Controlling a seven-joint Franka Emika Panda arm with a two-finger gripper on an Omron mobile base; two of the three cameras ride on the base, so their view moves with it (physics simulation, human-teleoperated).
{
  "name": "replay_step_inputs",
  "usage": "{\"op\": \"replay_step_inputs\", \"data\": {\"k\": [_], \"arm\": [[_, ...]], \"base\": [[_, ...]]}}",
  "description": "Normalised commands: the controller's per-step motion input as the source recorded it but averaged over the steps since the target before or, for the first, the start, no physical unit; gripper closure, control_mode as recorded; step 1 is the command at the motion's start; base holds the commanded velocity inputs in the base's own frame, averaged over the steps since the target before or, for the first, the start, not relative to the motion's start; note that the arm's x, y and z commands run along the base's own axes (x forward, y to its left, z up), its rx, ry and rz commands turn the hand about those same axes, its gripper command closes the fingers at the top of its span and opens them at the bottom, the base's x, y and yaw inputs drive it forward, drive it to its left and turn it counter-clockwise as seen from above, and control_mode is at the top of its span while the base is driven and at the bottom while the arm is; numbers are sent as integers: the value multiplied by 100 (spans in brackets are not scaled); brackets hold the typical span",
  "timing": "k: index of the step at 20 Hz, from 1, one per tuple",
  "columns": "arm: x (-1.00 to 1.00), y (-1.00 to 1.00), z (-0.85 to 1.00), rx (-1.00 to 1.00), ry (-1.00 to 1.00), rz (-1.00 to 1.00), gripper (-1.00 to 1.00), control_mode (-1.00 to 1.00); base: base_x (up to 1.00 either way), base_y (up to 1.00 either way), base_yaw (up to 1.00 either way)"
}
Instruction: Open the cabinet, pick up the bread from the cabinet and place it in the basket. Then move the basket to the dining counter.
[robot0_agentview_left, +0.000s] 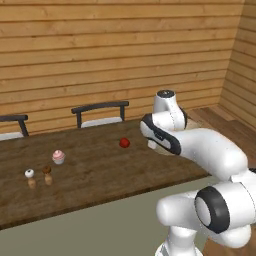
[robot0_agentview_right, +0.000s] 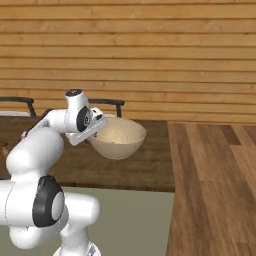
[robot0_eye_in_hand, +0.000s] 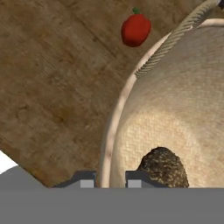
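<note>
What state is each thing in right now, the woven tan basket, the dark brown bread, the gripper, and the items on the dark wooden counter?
Round tan woven basket: held at its rim, above the counter's right end.
Dark-brown rounded bread: lying inside the basket.
Gripper: shut on the basket rim.
Long dark-brown wood-grain dining counter: carrying small items.
Red bell pepper: resting on the counter.
Pink-frosted cupcake: upright.
Two small shakers: standing upright.

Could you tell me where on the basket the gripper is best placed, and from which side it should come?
On the thin rim, from above, one fingertip inside the wall and one outside. The basket is a wide, woven bowl, too broad to span, so only its rim fits the gripper, which straddles it there now. The bread lies deeper inside, beside that grip.
</note>
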Motion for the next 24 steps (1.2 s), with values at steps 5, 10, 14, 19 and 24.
{"op": "replay_step_inputs", "data": {"k": [5,10,14,19,24], "arm": [[68,-8,-46,0,-2,1,100,-100],[47,-1,-51,0,9,-1,100,-100],[30,0,-53,-7,1,-1,100,-100],[20,0,-46,-7,0,0,100,-100],[0,0,-7,0,0,0,-100,-100]], "base": [[0,0,0],[0,0,0],[0,0,0],[0,0,0],[0,0,0]]}}
